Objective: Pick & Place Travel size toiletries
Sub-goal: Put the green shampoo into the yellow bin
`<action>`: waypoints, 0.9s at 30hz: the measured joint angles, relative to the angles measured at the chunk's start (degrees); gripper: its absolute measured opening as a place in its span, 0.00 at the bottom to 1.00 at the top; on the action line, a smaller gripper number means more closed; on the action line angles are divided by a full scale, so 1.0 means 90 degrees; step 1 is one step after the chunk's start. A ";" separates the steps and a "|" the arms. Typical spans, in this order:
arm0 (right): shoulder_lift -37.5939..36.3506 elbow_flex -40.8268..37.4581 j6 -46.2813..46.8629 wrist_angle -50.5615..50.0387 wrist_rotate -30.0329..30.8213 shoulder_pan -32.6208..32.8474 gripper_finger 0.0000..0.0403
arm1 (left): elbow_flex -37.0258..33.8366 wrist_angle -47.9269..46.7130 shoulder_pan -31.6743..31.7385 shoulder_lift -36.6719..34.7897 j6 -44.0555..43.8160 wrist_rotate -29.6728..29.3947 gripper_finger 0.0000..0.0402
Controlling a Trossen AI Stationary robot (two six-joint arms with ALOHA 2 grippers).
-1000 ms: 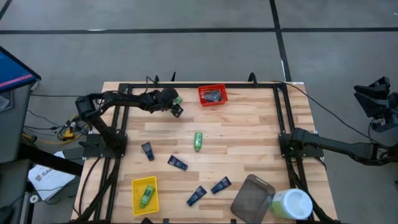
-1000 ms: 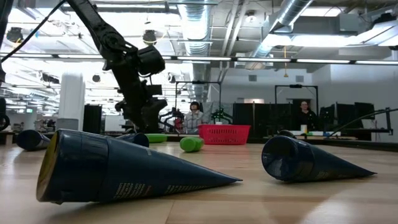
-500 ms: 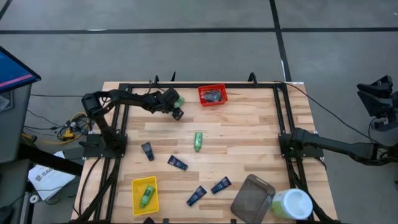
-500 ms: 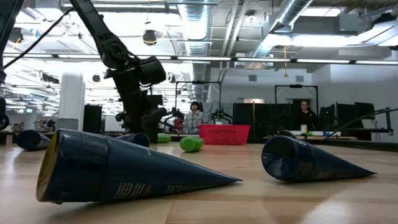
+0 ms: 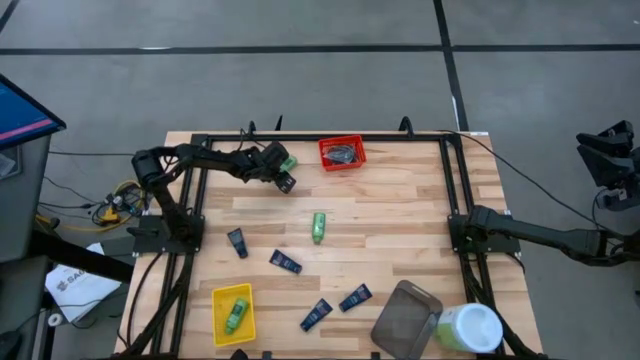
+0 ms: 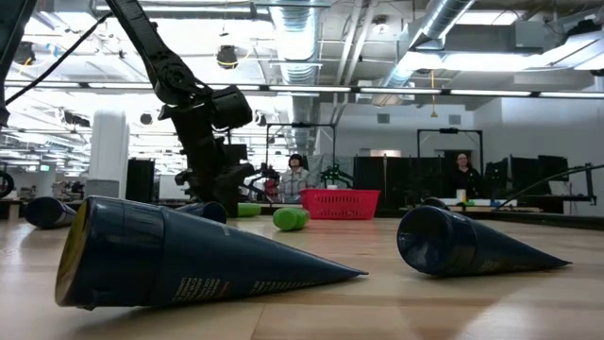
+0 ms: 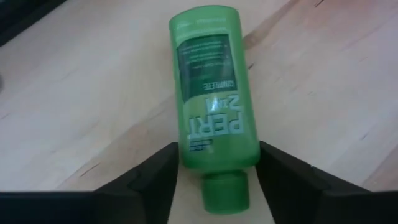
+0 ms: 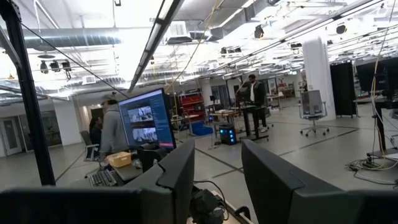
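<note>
Left gripper low over table's far left part, fingers spread either side of green bottle, not touching it. Bottle lies flat, cap toward gripper, long axis along fingers; bright green, dark label, "PERT 2in1" lettering. Cap's end in view. Right gripper off table, parted, empty.

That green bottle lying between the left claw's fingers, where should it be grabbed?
Across its flat middle, I'd judge, coming straight down from above. The green bottle lies on its side on the table, its cap toward the left gripper, whose open fingers already straddle its cap end. The body's long straight sides give the pads more to press on than the narrow cap.
</note>
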 joint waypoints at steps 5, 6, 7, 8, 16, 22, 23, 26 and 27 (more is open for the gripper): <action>0.0000 0.0000 0.0000 -0.0007 0.0000 0.0000 0.31 | 0.0000 0.0000 0.0000 -0.0002 -0.0002 -0.0002 0.41; 0.0000 0.0000 0.0000 -0.0007 0.0000 0.0000 0.31 | 0.0000 0.0000 0.0000 -0.0002 -0.0002 -0.0002 0.41; 0.0000 0.0000 0.0000 -0.0007 0.0000 0.0000 0.31 | 0.0000 0.0002 0.0000 -0.0002 -0.0002 -0.0001 0.41; 0.0000 0.0000 0.0000 -0.0007 0.0000 0.0000 0.31 | 0.0000 0.0002 0.0000 -0.0002 -0.0004 0.0006 0.41; 0.0000 0.0000 -0.0001 -0.0007 0.0000 0.0001 0.31 | -0.0011 -0.0176 -0.0070 -0.0167 -0.0026 0.0520 0.44; 0.0000 0.0000 -0.0003 -0.0007 -0.0001 0.0002 0.31 | -0.0012 -0.0337 -0.0303 -0.1070 -0.0015 0.0538 0.40; 0.0000 0.0000 -0.0002 -0.0007 0.0000 0.0000 0.31 | -0.0010 -0.0372 -0.0358 -0.1279 -0.0016 0.0559 0.41; 0.0000 0.0000 -0.0002 -0.0007 0.0000 0.0000 0.31 | -0.0007 -0.0685 -0.0625 -0.2034 -0.0014 0.0769 0.45; 0.0000 0.0000 -0.0004 -0.0007 -0.0001 0.0002 0.31 | -0.0007 -0.0886 -0.0748 -0.2317 -0.0010 0.0883 0.45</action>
